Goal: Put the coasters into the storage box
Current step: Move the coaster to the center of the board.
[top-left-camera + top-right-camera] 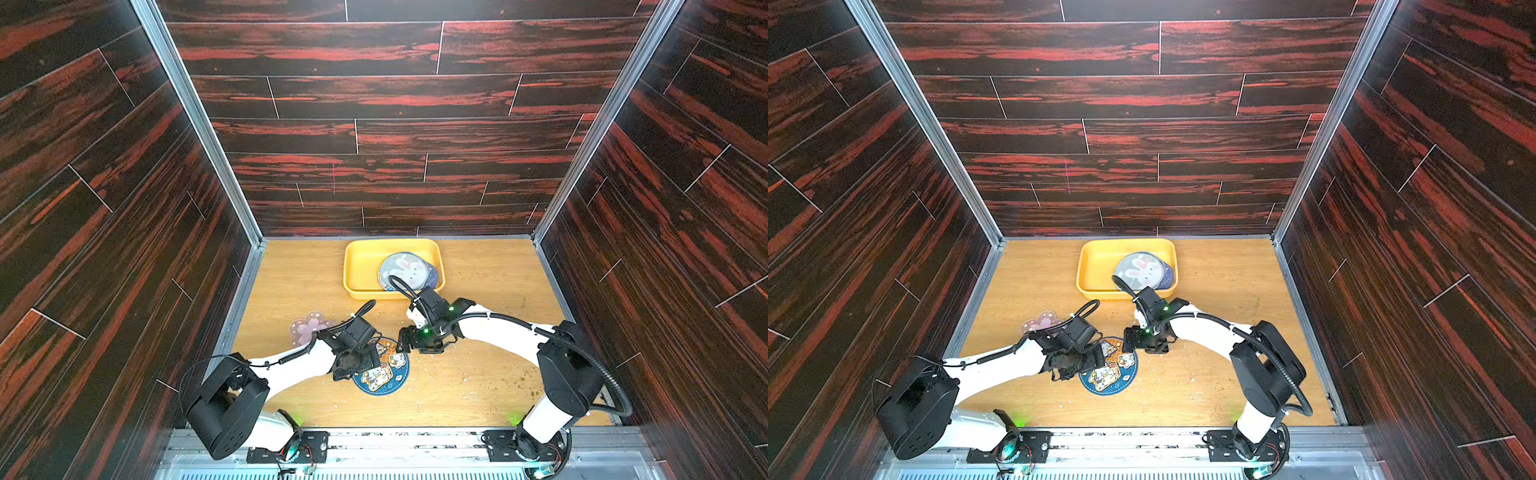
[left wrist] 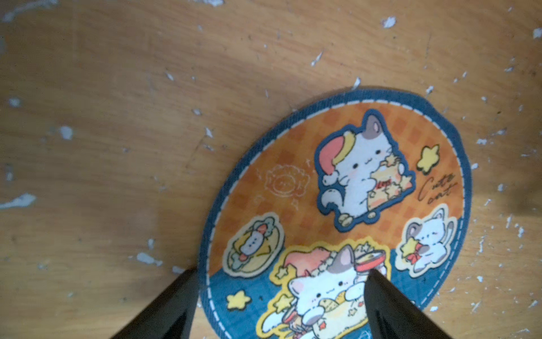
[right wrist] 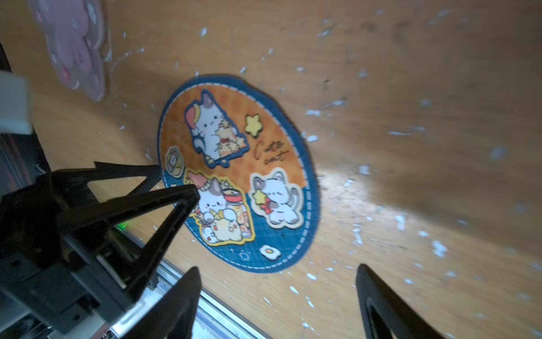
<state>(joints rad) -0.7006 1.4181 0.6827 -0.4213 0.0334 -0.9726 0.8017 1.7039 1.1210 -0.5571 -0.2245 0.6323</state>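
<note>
- Two coasters lie flat on the table (image 1: 478,374), outside the storage box (image 1: 361,257): the round cat coaster (image 2: 337,205) near the front middle, and the pink blossom coaster (image 1: 305,328) near it, toward the left side.
- The cat coaster is a disc, so no long axis matters. Its rim sits between the spread jaws of the left gripper (image 2: 281,273), one tip over bare wood, one over the print.
- The right gripper (image 3: 278,267), jaws apart and empty, hangs just beside the disc, so the left is nearer.
- The box, at the back, holds a rabbit coaster (image 1: 405,270) atop at least one other.
</note>
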